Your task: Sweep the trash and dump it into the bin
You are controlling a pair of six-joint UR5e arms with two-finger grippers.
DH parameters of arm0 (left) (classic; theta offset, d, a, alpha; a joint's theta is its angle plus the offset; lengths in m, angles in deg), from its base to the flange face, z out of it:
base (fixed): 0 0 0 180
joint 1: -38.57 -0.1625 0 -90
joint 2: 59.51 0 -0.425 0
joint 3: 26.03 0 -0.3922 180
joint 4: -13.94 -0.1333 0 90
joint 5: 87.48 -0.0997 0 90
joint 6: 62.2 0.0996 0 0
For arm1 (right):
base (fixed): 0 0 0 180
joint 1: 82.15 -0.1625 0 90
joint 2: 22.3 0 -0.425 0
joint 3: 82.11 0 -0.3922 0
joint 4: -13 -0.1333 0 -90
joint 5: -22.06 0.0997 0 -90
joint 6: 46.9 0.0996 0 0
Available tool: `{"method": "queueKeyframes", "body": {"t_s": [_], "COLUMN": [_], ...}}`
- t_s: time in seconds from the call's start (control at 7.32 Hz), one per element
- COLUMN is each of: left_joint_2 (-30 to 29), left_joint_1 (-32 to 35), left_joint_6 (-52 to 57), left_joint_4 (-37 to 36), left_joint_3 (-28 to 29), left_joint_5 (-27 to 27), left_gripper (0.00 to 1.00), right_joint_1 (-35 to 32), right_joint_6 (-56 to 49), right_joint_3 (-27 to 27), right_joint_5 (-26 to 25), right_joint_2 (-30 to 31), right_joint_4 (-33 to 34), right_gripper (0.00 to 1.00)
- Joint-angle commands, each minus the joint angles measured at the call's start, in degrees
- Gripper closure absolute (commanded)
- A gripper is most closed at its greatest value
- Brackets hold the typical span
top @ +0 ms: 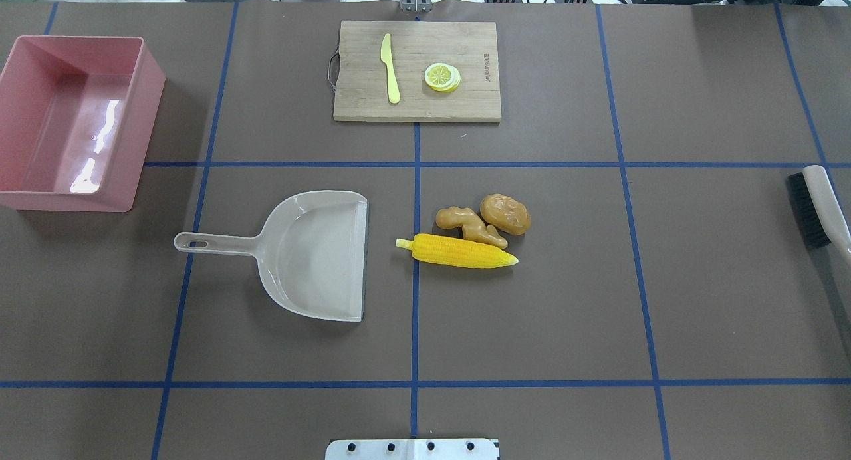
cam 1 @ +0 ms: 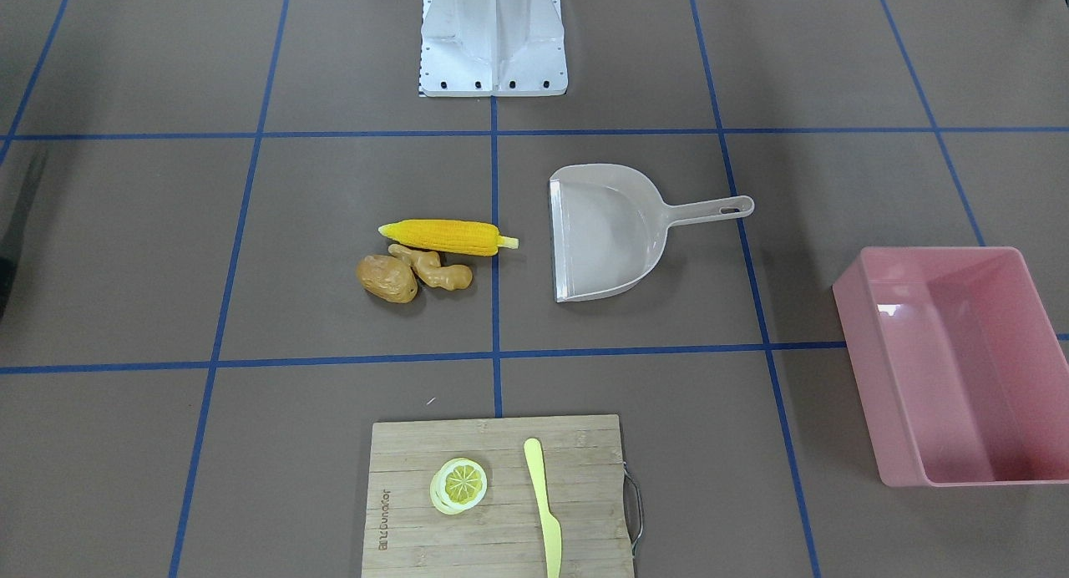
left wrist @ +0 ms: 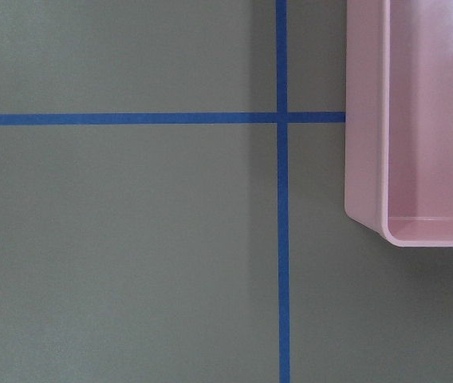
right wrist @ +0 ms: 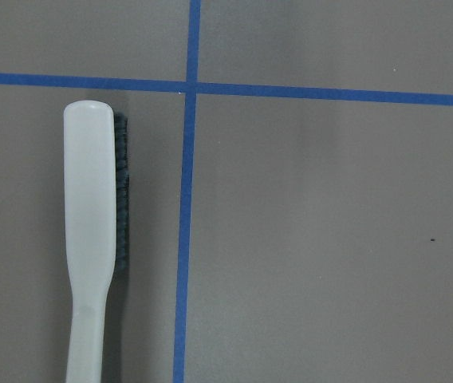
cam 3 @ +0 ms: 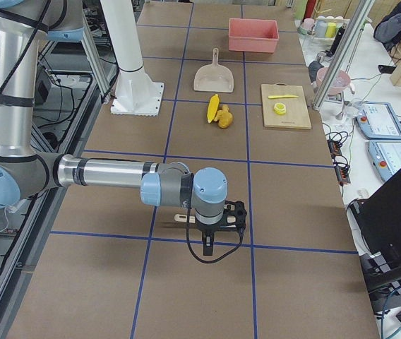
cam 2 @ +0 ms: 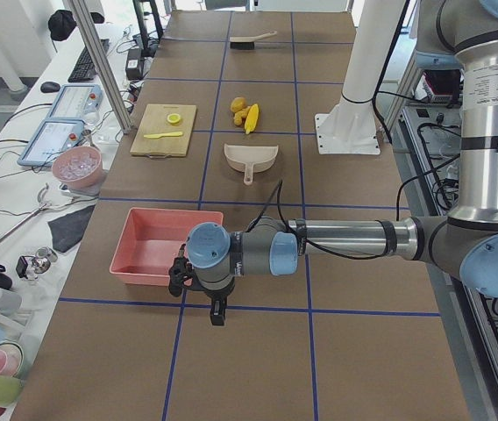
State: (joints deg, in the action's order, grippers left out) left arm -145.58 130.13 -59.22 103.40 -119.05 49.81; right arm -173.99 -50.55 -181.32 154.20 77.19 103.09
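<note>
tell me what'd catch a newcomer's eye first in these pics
The bright yellow corn cob lies mid-table, bunched with a ginger root and a potato, facing the open mouth of a beige dustpan. Next comes the big pink bin, empty, toward the table's end on the robot's left.

Silver-tubed arms (cam 2: 345,239) carry pale-blue joint caps (cam 2: 208,246) and, seemingly, black cables (cam 2: 266,203).

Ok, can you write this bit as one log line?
corn, ginger, potato: beside dustpan | dustpan: empty | bin: empty | brush: on table
</note>
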Motion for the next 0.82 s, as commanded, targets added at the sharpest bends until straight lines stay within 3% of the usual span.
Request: {"method": "queueKeyframes", "body": {"t_s": [0.0,0.68], "left_joint_2": [0.12,0.03], "left_joint_1": [0.02,0.02], "left_joint_6": [-0.08,0.01], "left_joint_4": [-0.07,-0.07], "left_joint_3": [0.12,-0.49], "left_joint_5": [0.44,0.35], "left_gripper": [0.01,0.01], "right_joint_1": [0.08,0.08], "right_joint_6": [-0.04,-0.31], "right_joint_3": [-0.02,-0.11], "right_joint_5": [-0.04,0.14], "right_joint_2": [0.0,0.27], "right_joint_4": [-0.17,-0.09], "right_gripper": [0.0,0.0]}}
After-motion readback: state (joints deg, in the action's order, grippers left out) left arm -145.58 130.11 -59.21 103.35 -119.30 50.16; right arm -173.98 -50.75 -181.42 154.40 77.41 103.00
